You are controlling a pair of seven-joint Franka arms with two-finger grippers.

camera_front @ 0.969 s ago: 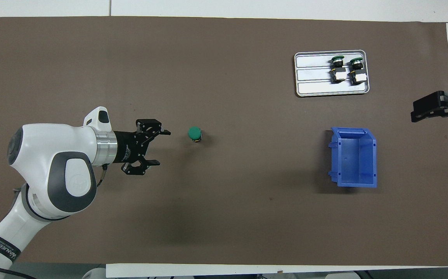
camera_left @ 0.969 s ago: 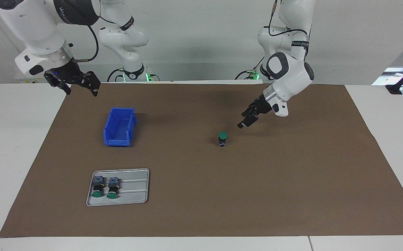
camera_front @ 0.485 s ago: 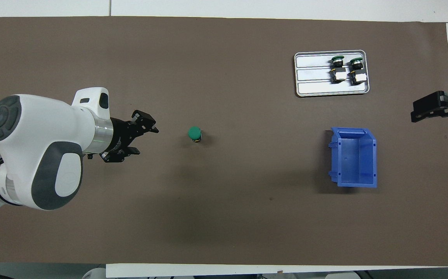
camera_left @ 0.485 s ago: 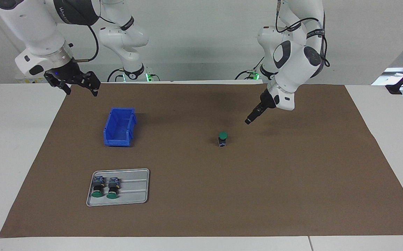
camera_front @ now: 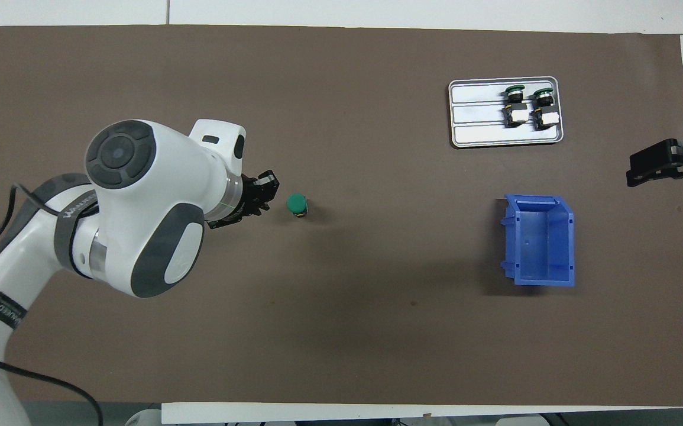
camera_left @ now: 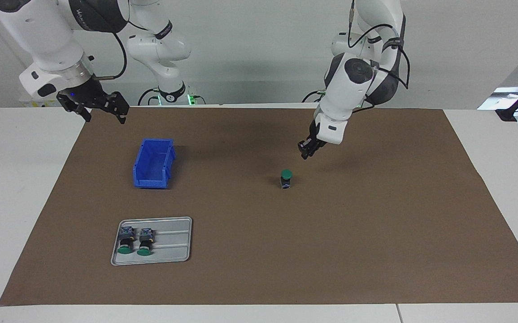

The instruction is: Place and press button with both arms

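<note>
while the button stands upright mid-mat, green cap up, the left gripper hangs fingers pinched shut, empty, just beside and above it; right gripper waits spread open past the blue bin.

On my screen a brown mat covers most of the white table. A blue bin sits open-topped on the mat toward the right arm's end. I see nothing inside it. Farther from the robots than the bin, at the same end, a grey tray lies flat. Two spare switches with green caps lie on their sides in it, side by side, caps pointing away from the robots. They fill the part of the tray toward the table's end.
</note>
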